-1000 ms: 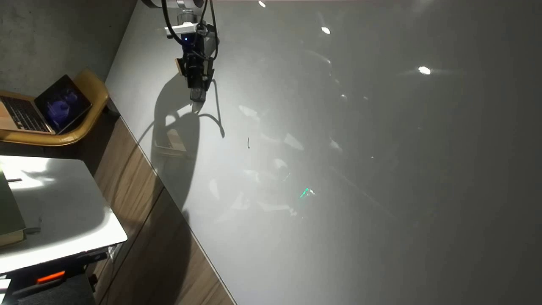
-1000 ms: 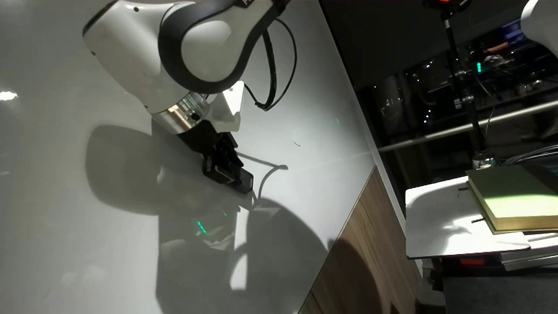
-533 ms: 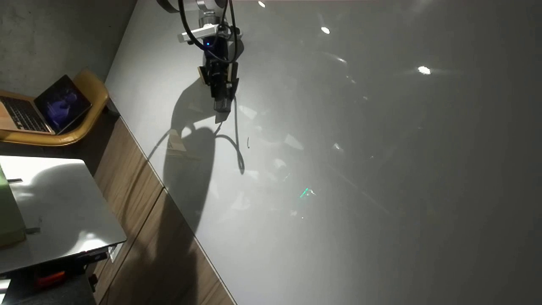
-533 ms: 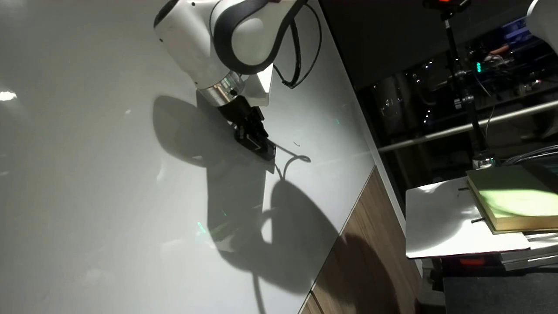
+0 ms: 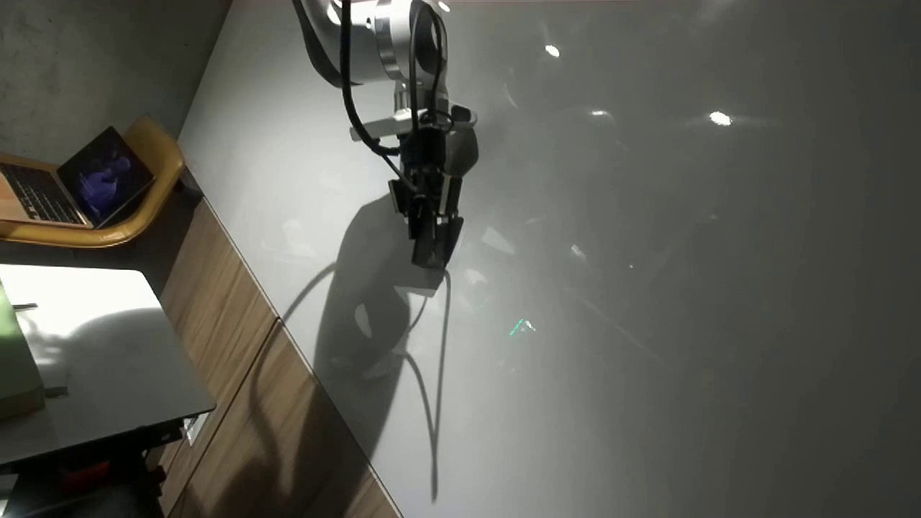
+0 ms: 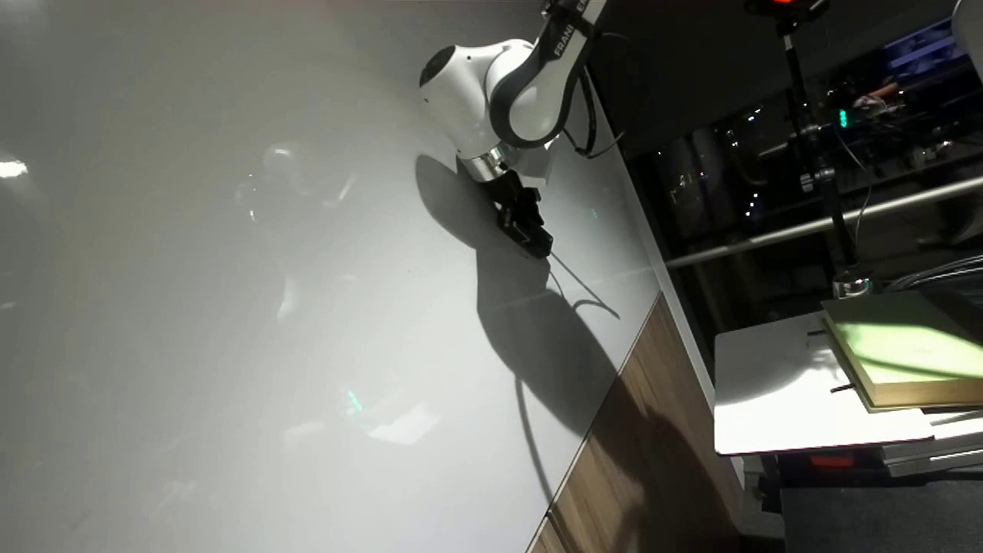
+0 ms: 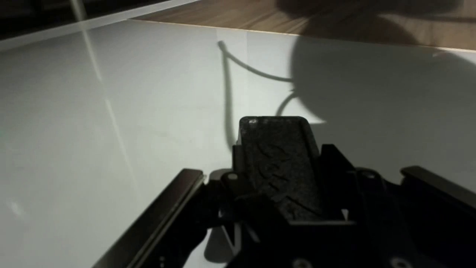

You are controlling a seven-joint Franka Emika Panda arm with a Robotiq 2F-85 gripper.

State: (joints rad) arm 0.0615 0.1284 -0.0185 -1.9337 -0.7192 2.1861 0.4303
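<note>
Wrist view: claw (image 7: 282, 154) clamped on a dark block (image 7: 279, 171), which juts ahead of the claw over white desk (image 7: 167, 93); contact unclear. Wants firm grip, block level, slow smooth moves.

A shadow (image 5: 370, 259) lies across the glossy white panel (image 5: 647, 403); near left, a white table (image 5: 129, 367) carries a green book (image 5: 16, 360); far left, a chair (image 5: 108, 236) holds an open laptop (image 5: 108, 176).
</note>
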